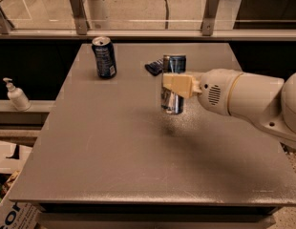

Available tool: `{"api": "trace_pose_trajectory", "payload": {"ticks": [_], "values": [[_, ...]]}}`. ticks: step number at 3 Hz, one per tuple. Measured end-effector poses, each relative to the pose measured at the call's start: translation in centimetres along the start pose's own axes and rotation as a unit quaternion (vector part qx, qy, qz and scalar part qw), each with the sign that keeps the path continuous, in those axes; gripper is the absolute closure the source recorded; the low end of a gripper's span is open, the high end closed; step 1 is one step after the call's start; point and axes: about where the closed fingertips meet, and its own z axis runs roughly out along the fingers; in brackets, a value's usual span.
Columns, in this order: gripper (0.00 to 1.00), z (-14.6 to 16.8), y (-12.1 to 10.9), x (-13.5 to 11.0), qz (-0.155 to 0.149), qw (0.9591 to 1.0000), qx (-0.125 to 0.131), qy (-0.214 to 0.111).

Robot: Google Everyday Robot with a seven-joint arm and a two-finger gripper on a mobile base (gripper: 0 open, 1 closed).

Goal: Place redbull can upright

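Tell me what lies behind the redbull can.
Behind the redbull can, a dark flat packet partly shows on the table; the can covers its other end. The gripper clamps the can mid-body.

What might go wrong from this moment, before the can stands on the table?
1. The gripper holds the redbull can upright, apparently above the table, since its shadow lies apart below it. If released from here, the can may drop and tip over.
2. A dark packet lies just behind the can. Drifting backward while lowering might set the can on its edge, tilted.
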Motion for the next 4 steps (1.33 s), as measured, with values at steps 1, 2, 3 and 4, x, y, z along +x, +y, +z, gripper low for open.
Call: {"api": "trace_pose_trajectory", "payload": {"ticks": [1,2,3,4], "values": [[1.0,0.25,-1.01,0.41,-0.037,0.9967,0.062,0.036],[1.0,0.75,-1.36,0.14,-0.075,0.9935,0.074,0.043],[1.0,0.47,-1.42,0.24,-0.064,0.9936,0.078,0.052],[1.0,0.36,-1.47,-0.15,-0.067,0.9906,0.09,0.078]]}}
